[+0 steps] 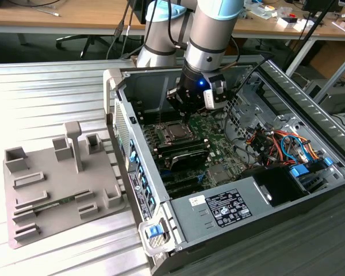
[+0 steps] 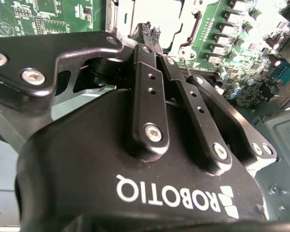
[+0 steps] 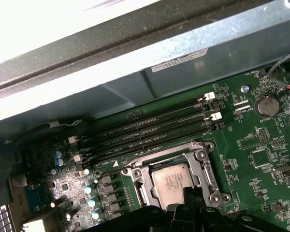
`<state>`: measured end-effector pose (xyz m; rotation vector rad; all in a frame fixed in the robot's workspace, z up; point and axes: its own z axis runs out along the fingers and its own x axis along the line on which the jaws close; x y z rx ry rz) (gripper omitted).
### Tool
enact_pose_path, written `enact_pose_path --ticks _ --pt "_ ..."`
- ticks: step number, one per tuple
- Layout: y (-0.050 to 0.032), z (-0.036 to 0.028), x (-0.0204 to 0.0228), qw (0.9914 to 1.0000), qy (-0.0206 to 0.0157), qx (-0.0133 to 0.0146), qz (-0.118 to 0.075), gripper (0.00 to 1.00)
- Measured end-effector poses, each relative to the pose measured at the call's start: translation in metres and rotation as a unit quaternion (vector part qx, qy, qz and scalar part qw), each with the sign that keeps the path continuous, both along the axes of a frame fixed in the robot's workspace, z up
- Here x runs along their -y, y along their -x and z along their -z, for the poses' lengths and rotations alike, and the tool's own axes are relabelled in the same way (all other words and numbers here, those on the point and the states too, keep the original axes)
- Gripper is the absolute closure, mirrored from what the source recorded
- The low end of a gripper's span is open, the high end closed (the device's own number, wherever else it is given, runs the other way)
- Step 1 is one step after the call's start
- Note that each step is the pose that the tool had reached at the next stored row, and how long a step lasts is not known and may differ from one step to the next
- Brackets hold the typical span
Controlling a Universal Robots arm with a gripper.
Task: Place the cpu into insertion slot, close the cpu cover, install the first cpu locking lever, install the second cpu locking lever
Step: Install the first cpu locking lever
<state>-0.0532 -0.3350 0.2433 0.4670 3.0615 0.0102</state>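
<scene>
Currently the gripper [image 1: 183,114] hangs inside the open computer case [image 1: 132,172], low over the green motherboard [image 3: 251,159]. In the second wrist view its two black fingers [image 2: 147,96] run side by side and meet at the tips, drawn together with nothing visible between them. In the first wrist view the dark tips of the gripper [image 3: 188,202] sit just beside one edge of the cpu [image 3: 171,178] and partly overlap it; whether they touch it cannot be told.

The cpu lies flat in the insertion slot [image 3: 134,173], its silvery-grey top facing up. The cpu cover [image 3: 203,169] is down, its metal frame lying around the chip so that the top shows through the cut-out centre. Whether the locking levers are latched cannot be told.

Just beyond the socket run four long black memory slots [image 3: 150,133], parallel to one another, with white clips at one end. A round coin battery [image 3: 266,105] sits on the board near those clips.

On the exterior view's left, close beside the case, a grey fixture tray [image 1: 52,178] with upright posts and pockets rests on the ribbed metal table [image 1: 46,98].
</scene>
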Motion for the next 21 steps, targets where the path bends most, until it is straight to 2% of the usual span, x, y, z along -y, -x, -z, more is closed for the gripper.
enact_pose_path --ticks 21 --pt "0.0 0.0 0.0 0.9997 0.0 0.0 -0.024 0.89"
